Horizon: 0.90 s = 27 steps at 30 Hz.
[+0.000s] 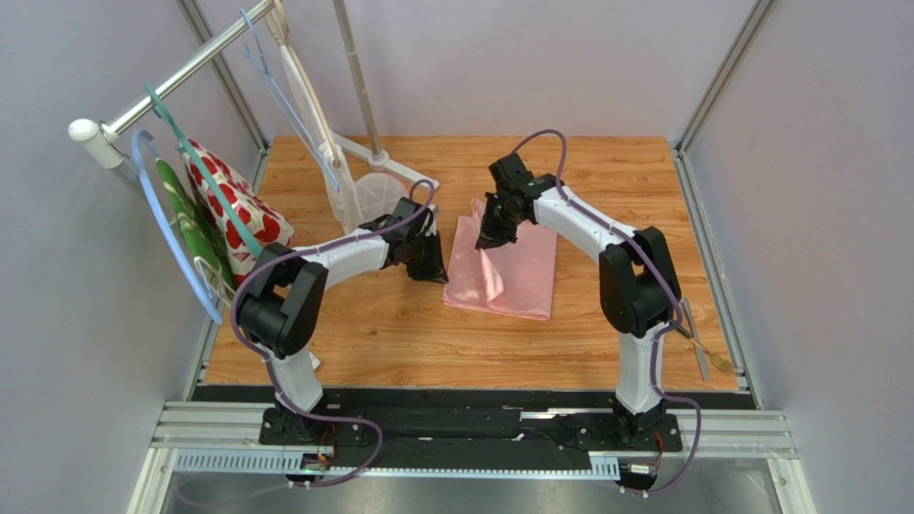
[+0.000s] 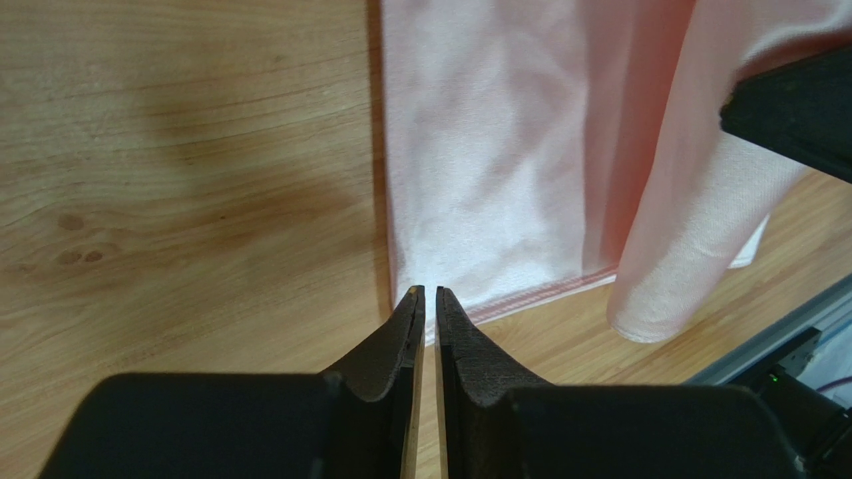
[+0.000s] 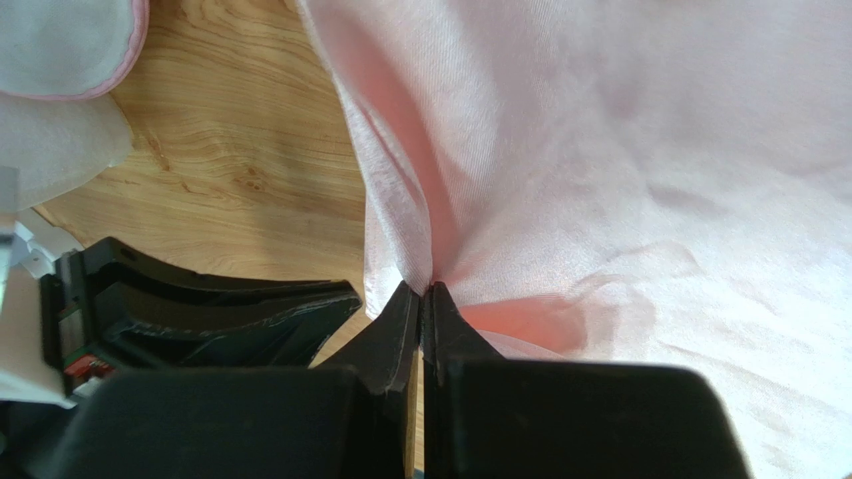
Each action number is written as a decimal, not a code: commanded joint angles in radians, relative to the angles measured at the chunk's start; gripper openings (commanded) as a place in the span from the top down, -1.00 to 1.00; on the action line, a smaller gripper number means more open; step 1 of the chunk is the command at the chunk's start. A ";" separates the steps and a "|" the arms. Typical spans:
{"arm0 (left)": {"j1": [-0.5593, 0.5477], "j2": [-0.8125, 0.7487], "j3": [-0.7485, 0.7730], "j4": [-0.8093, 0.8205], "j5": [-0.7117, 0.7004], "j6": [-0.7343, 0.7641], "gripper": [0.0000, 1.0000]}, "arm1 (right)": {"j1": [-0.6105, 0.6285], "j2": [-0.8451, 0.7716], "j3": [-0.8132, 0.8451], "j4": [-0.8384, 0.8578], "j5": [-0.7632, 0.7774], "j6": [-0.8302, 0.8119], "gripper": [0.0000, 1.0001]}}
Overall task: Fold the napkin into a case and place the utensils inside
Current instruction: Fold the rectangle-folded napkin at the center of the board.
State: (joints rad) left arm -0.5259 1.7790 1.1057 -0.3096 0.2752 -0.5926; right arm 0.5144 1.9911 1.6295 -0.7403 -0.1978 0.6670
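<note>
The pink napkin (image 1: 506, 276) lies partly folded in the middle of the wooden table. My right gripper (image 1: 496, 230) is shut on the middle of a flap's edge and holds that flap up; in the right wrist view the cloth (image 3: 620, 180) bunches at the fingertips (image 3: 424, 291). The lifted flap (image 2: 690, 220) hangs down in the left wrist view. My left gripper (image 2: 430, 293) stands low at the napkin's (image 2: 480, 170) left corner, its jaws a narrow slit apart with nothing between them. The utensils (image 1: 703, 348) lie at the table's right edge.
A rack at the left carries hangers, a white cloth with red flowers (image 1: 245, 209) and a green cloth (image 1: 182, 230). A white stand base (image 1: 376, 193) sits just behind the left gripper. Metal frame rails (image 1: 708, 246) border the table.
</note>
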 commanded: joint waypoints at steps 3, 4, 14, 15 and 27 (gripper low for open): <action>0.001 0.020 -0.044 0.070 0.009 -0.026 0.67 | 0.016 0.049 0.033 0.096 -0.072 0.098 1.00; 0.000 0.025 -0.047 0.072 0.013 -0.026 0.67 | 0.016 0.057 0.035 0.096 -0.072 0.106 1.00; -0.002 0.013 -0.087 0.099 0.032 -0.046 0.68 | 0.019 0.117 0.052 0.122 -0.072 0.143 1.00; -0.002 0.010 -0.089 0.101 0.030 -0.047 0.67 | 0.021 0.123 0.052 0.125 -0.069 0.146 1.00; 0.024 -0.162 -0.026 -0.057 0.010 -0.013 0.49 | -0.020 -0.018 0.026 0.099 -0.115 -0.044 -0.38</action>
State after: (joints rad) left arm -0.5220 1.7279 1.0222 -0.2974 0.2802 -0.6228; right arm 0.5209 2.1422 1.6958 -0.6365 -0.3065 0.7380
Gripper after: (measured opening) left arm 0.243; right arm 0.674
